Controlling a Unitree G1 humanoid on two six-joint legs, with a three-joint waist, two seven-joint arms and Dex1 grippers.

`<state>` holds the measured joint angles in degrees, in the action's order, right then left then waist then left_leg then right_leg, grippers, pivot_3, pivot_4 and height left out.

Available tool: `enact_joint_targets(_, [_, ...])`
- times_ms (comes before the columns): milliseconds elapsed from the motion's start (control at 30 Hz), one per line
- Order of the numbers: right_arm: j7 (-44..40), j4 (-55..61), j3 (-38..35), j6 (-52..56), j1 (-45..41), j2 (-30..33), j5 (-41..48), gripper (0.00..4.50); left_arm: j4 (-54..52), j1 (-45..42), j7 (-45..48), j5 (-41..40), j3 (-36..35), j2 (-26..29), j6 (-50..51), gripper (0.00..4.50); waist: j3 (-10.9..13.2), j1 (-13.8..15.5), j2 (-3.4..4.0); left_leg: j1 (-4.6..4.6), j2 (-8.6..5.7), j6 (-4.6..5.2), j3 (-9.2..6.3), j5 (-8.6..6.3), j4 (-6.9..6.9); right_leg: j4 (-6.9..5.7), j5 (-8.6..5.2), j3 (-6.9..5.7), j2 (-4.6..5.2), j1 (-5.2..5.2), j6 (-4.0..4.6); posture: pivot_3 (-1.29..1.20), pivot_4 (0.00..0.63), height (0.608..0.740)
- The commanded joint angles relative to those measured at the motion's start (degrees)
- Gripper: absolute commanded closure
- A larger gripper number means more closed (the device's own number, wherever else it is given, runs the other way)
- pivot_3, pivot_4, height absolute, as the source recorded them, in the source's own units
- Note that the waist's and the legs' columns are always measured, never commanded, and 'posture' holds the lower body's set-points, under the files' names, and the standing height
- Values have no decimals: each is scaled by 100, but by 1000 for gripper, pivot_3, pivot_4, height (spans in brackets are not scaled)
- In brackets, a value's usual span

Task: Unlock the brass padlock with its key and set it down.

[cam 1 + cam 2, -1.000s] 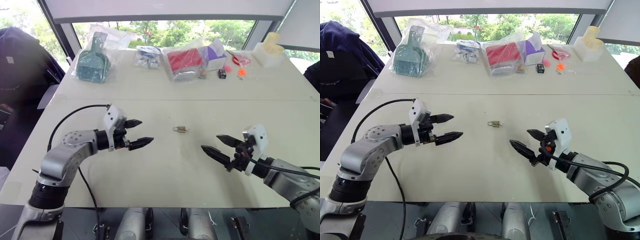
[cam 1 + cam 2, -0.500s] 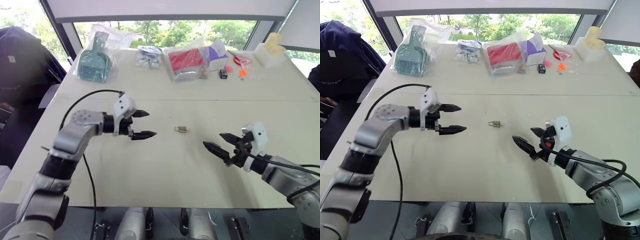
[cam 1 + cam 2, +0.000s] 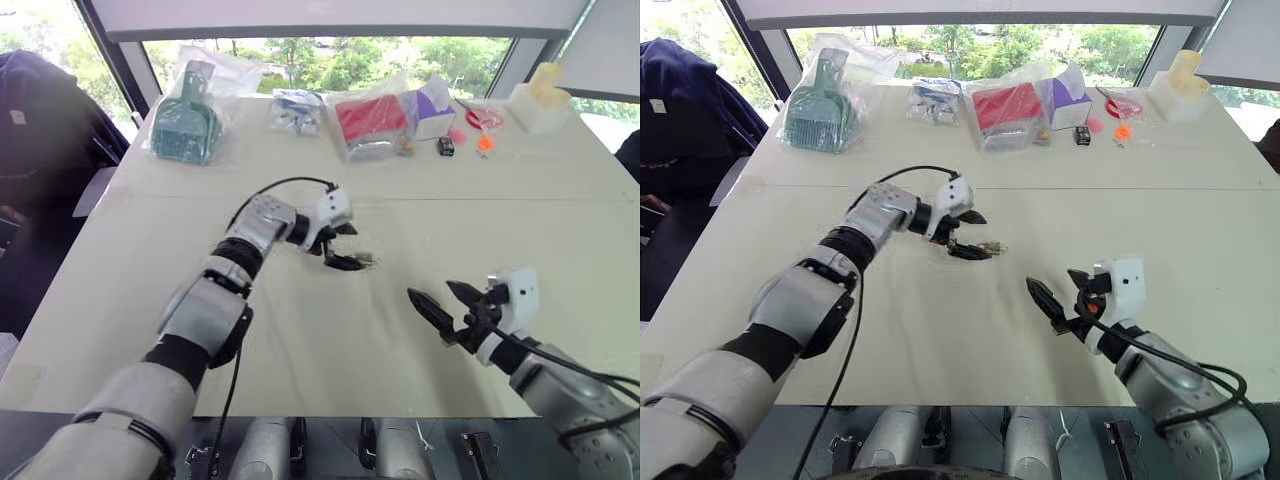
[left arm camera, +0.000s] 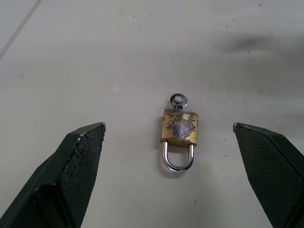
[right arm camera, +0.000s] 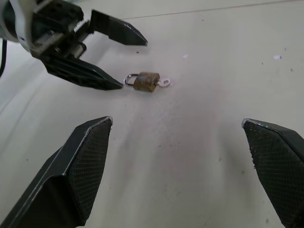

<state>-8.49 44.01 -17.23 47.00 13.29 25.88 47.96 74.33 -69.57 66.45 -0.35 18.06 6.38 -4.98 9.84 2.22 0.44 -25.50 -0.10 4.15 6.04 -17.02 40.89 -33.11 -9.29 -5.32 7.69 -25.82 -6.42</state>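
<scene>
The brass padlock (image 4: 179, 133) lies flat on the cream table (image 3: 300, 350), its silvery shackle (image 4: 178, 159) closed. The key (image 4: 178, 100) sticks out of its bottom end, round head showing. My left gripper (image 3: 352, 247) is open just left of the padlock, one fingertip (image 5: 114, 85) almost touching the shackle end, and it holds nothing. In the left wrist view the padlock sits between the two spread fingers (image 4: 80, 156). My right gripper (image 3: 431, 290) hangs open and empty nearer the table's front edge, right of the padlock (image 5: 146, 81) and pointing toward it.
Along the far side of the table lie a bagged green tool (image 3: 185, 125), a bagged red box (image 3: 372, 120), a purple box (image 3: 432, 108), a small black cube (image 3: 445, 147) and a white container (image 3: 535, 100). A dark chair (image 3: 40, 150) stands off the left.
My left arm has stretched right and forward, carrying its open gripper from the left of the table up to the padlock. The right gripper has stayed nearly where it was. The padlock has not moved.
</scene>
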Motion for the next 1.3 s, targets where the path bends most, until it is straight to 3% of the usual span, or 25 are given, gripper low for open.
enact_joint_targets(33, [259,515,-100,-163,238,-148,13,0,124,-235,-252,188,-260,-168,-134,16,0,-3,-1,0,1,1,0,-1,3,0,0,0,1,0,0,0,150,735])
enact_joint_targets(167, [438,760,-166,-234,600,-266,3,0,230,-151,-379,564,-148,-358,-144,16,0,11,0,2,2,1,-4,-1,5,0,0,0,1,4,0,0,150,735])
enact_joint_targets(267, [546,864,-227,-314,769,-306,21,0,287,-81,-361,894,-37,-389,-103,749,-1,1,-1,4,1,4,-3,-3,5,2,0,0,1,7,0,0,150,735])
enact_joint_targets(500, [605,861,-235,-418,893,-278,25,0,301,40,-347,1363,50,-193,-370,3273,-4,-3,-2,10,4,4,-3,-3,5,1,-1,0,0,10,1,0,150,735])
enact_joint_targets(567, [578,805,-215,-434,861,-251,31,0,308,90,-313,1454,66,-168,-419,3734,-6,-4,-3,13,4,4,-3,-3,5,1,-1,0,0,12,1,0,150,735])
enact_joint_targets(700, [610,592,-221,-412,529,-253,211,0,274,146,-442,1478,10,-173,-611,3734,-9,-15,-4,17,7,4,-3,-3,5,1,-1,0,-1,14,1,0,150,735])
enact_joint_targets(833, [1304,337,-309,-495,-178,-779,1382,0,35,44,-752,1250,-298,-64,-1539,3734,-8,-12,-4,18,8,4,-5,-3,5,-1,0,0,0,14,2,0,150,735])
enact_joint_targets(967, [2058,-41,-276,-807,-964,-1203,2545,0,-571,36,-128,666,-721,97,-2374,3734,-4,-14,-4,2,8,3,-2,-3,3,-6,2,1,3,-6,2,0,150,735])
enact_joint_targets(1100, [2613,-486,-140,-1017,-1548,-1376,3066,0,-1777,389,396,10,-1007,107,-2209,3734,-6,5,-2,1,2,3,-1,-2,4,-6,3,1,9,-1,4,0,150,735])
enact_joint_targets(1300, [2775,-965,93,-1117,-2028,-1366,3322,0,-3941,1273,295,-372,-886,192,-1374,3734,-6,-72,1,7,-2,9,1,-5,5,-9,4,2,7,9,3,0,150,735])
